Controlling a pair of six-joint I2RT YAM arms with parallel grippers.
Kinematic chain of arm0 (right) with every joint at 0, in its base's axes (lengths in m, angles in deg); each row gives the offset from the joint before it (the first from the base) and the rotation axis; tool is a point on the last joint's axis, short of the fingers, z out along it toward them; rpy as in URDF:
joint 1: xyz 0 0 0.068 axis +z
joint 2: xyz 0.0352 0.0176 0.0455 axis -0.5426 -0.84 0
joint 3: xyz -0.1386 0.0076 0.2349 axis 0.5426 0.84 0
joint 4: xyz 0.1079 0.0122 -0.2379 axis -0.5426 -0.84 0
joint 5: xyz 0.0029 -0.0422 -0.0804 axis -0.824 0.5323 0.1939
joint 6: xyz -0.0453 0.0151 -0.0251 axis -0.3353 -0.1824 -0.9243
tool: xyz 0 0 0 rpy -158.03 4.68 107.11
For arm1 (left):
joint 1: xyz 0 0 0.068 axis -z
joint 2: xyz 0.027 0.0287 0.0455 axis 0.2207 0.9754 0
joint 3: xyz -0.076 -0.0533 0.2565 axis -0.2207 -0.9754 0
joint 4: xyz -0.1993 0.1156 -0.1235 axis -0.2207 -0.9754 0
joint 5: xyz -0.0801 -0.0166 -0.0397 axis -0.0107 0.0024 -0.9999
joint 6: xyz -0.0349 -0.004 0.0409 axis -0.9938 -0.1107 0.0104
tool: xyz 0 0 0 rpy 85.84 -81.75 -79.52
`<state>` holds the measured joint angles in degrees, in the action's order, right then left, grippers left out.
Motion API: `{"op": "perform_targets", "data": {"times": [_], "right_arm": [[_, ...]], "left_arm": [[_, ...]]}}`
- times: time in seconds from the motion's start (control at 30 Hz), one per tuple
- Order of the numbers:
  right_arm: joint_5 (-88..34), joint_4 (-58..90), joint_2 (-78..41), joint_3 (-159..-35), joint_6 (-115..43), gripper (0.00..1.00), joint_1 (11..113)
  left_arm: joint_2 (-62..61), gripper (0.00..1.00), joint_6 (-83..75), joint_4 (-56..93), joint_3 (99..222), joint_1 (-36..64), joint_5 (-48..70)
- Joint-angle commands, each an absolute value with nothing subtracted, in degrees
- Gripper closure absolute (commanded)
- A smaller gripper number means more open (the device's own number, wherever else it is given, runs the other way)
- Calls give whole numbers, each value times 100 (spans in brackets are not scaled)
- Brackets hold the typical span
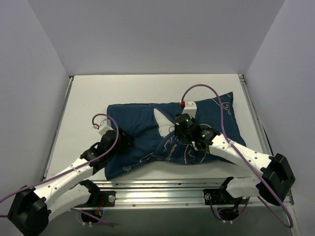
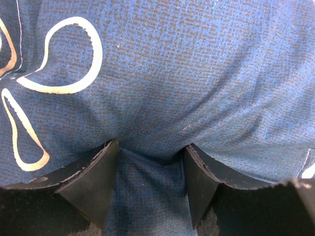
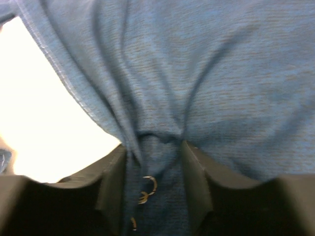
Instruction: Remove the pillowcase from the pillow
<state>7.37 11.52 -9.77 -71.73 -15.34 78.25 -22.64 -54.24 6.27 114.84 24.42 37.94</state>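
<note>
Left gripper (image 2: 152, 152) is opening and right gripper (image 3: 155, 147) is closing on a fold of the pillowcase (image 1: 140, 133), seemingly soft and limp, best gripped at its hem beside the exposed pillow (image 1: 160, 119).

You have bare table (image 1: 83, 98) left of the pillowcase (image 1: 142, 129) and a strip behind it, but hardly any room on its right. The left arm (image 1: 74, 172) and right arm (image 1: 246, 156) lie across its near edge, and a purple cable (image 1: 203, 87) arches over its far right part, barring a pass there.
</note>
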Motion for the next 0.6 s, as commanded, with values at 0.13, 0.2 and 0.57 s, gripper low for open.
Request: {"op": "perform_targets", "data": {"times": [0.13, 0.2, 0.57], "right_arm": [[-216, 1535, -845, -6623, -1642, 84, 7672], [-437, 1677, -854, -6500, -1581, 86, 7672], [-921, 2609, -1118, -6034, -1308, 90, 7672]], "left_arm": [[-2210, 29, -4271, -605, 12246, 2294, 3765], [-2263, 23, -4129, -807, 12572, 2329, 3511], [-1280, 11, -4093, -1231, 14902, 3796, 4732]]}}
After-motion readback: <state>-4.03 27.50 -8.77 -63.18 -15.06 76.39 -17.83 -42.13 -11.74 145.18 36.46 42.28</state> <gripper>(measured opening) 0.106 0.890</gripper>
